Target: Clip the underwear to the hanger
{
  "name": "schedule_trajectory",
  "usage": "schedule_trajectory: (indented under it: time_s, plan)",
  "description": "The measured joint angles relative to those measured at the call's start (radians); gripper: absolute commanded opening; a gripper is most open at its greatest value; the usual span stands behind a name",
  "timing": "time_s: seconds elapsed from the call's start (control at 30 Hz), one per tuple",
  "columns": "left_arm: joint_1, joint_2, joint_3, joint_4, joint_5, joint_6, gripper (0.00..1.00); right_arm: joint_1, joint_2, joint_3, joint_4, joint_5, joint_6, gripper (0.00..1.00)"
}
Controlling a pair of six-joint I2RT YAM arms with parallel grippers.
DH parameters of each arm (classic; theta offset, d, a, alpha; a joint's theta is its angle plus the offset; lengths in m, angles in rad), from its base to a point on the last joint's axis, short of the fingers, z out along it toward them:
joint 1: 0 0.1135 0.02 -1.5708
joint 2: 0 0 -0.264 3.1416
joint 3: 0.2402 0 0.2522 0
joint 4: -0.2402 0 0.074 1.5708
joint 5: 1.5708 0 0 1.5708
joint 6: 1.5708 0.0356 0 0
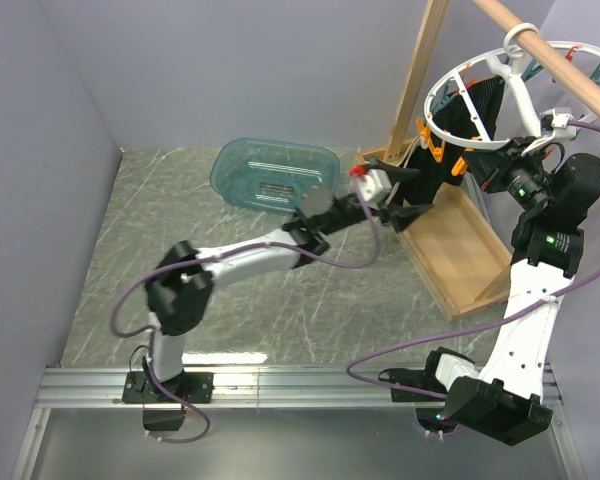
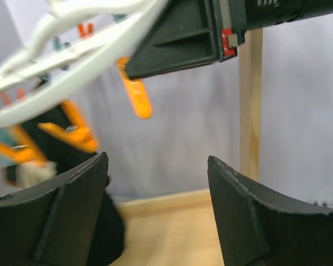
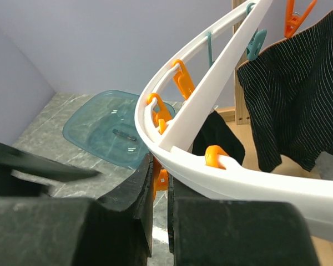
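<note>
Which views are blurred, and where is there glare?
Left wrist view: the hanger and its orange clips are smeared, while the left tool's fingers look fairly sharp. Right wrist view: hanger and basin are crisp; only the left tool's fingers at the left edge are soft. Top view: sharp, with a glare strip on the table near the arm bases.

Pale lilac walls [image 1: 280, 60], grey marble-look tabletop [image 1: 280, 312], metal rail [image 1: 300, 386] at near edge, wooden rack [image 1: 462, 257] at rt
</note>
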Motion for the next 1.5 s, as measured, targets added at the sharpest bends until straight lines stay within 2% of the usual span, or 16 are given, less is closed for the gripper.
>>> schedule_trajectory:
  time_s: [0.17,0.3,0.5,0.53,0.63,0.77,0.83,0.97,1.23,1.37,1.47,1.5]
  plan:
    - [0.108,-0.230,-0.203,-0.088,0.094,0.045,0.73,0.000,0.000,0.000,0.001,-0.001,0.004,0.00]
    - [0.175,-0.325,-0.379,-0.108,0.113,0.080,0.72,0.000,0.000,0.000,0.001,-0.003,0.011,0.00]
    - [0.187,-0.291,-0.596,-0.091,0.155,0.207,0.73,0.000,0.001,0.002,0.001,-0.008,0.027,0.00]
    - [0.187,-0.269,-0.619,-0.074,0.162,0.232,0.77,0.000,0.001,0.002,0.002,-0.009,0.031,0.00]
    - [0.185,-0.177,-0.657,0.043,0.146,0.307,0.80,0.000,0.001,0.002,0.002,-0.011,0.038,0.00]
    - [0.182,0.007,-0.656,0.257,0.105,0.418,0.83,0.000,0.001,0.002,0.005,-0.019,0.047,0.00]
    - [0.181,0.103,-0.631,0.310,0.082,0.458,0.84,0.000,0.001,0.002,0.010,-0.030,0.053,0.00]
    - [0.178,0.262,-0.539,0.332,0.035,0.487,0.86,0.000,0.001,0.002,0.021,-0.050,0.062,0.00]
    - [0.149,0.382,-0.328,0.385,-0.068,0.471,0.83,0.000,0.001,0.002,0.037,-0.072,0.087,0.00]
    - [0.129,0.420,-0.248,0.393,-0.117,0.450,0.73,0.000,0.001,0.002,0.038,-0.079,0.089,0.00]
    - [0.122,0.425,-0.227,0.393,-0.137,0.434,0.58,0.000,0.001,0.002,0.039,-0.082,0.092,0.00]
    - [0.121,0.425,-0.225,0.395,-0.141,0.428,0.46,0.000,0.001,0.002,0.039,-0.082,0.092,0.00]
